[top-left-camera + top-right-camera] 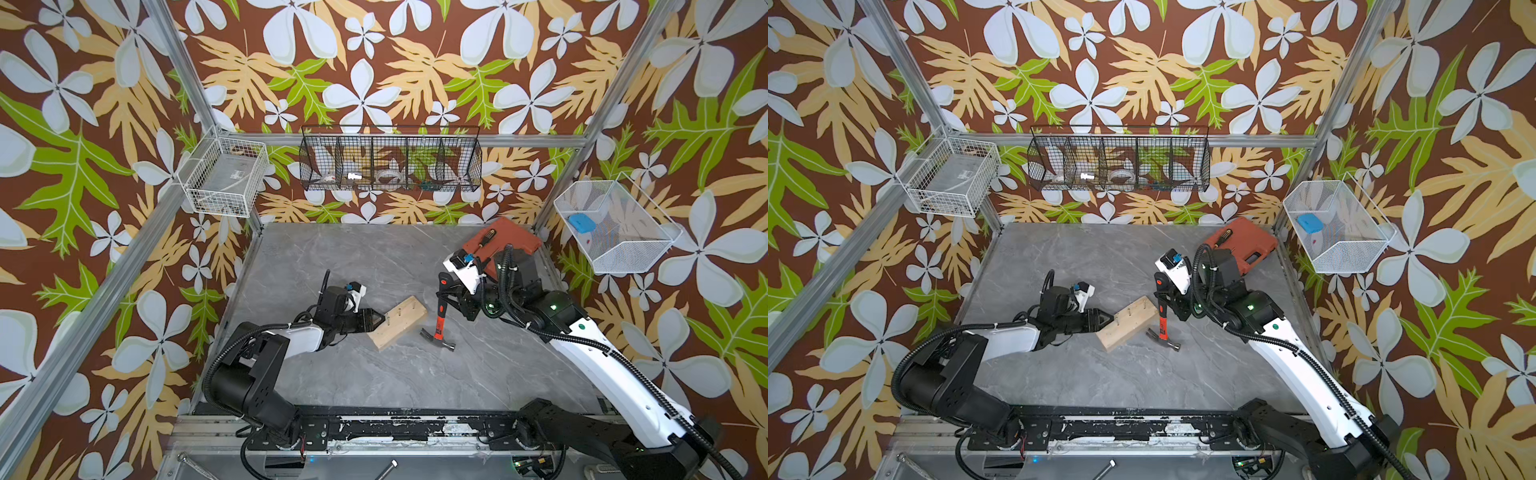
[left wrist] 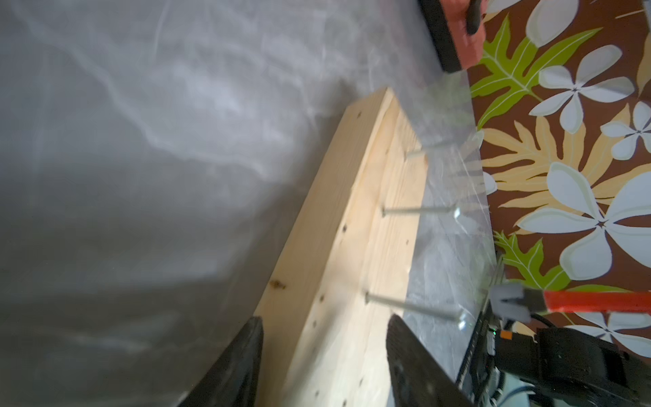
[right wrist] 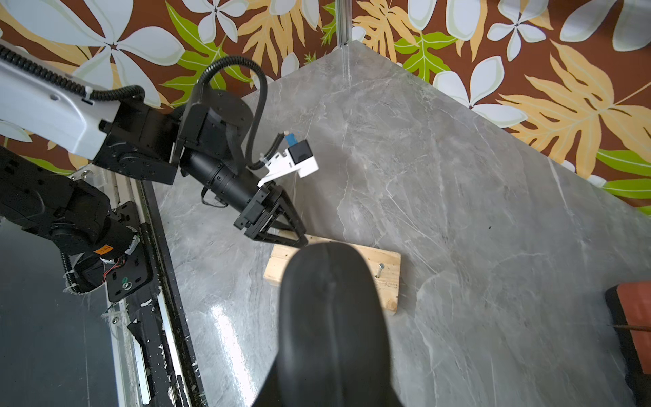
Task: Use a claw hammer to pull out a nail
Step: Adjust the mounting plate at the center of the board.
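A pale wooden block [image 1: 400, 323] lies on the grey table [image 1: 332, 257] with several nails [image 2: 419, 209] standing up out of its top face. My left gripper [image 1: 376, 320] is open and moving at the block's left end, not gripping it. The claw hammer [image 1: 438, 328] stands nearly upright just right of the block, its steel head [image 1: 1163, 338] in the air above the table and its orange shaft rising. My right gripper [image 1: 451, 296] is shut on the black handle, whose butt end [image 3: 331, 317] fills the right wrist view. The hammer's head [image 2: 507, 299] is apart from the nails.
A red tool case [image 1: 513, 241] with a small screwdriver [image 1: 486, 239] on it sits at the back right corner. On the walls hang a black wire basket [image 1: 390, 164], a white wire basket [image 1: 224, 178] and a white mesh basket [image 1: 615, 226].
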Motion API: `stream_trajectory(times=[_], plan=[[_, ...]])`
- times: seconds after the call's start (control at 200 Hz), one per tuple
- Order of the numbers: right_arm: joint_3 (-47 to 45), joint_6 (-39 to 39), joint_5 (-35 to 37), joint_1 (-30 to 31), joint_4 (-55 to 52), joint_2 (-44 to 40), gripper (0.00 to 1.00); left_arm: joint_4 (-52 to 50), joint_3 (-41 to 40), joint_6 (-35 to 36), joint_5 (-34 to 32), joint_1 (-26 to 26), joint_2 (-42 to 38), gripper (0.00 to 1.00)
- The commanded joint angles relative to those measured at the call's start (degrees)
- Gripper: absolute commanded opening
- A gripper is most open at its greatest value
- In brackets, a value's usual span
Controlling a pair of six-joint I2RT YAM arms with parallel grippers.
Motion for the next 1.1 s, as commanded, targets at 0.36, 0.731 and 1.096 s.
stream_trajectory(times=[0.36,0.731,1.096], plan=[[0.31,1.37,-2.01,0.14,4.56,-0.55,0.0,15.76,-5.24,-9.61,0.46,-8.72,-2.18,0.59],[3.68,2.59,4.86,0.14,1.72,-3.07,0.0,18.4,2.8,-12.53,1.1,-17.93,8.47,0.59],[6.74,5.03,15.44,0.14,-0.42,-5.98,0.0,15.06,18.24,-14.47,-1.57,-22.26,18.34,0.65]])
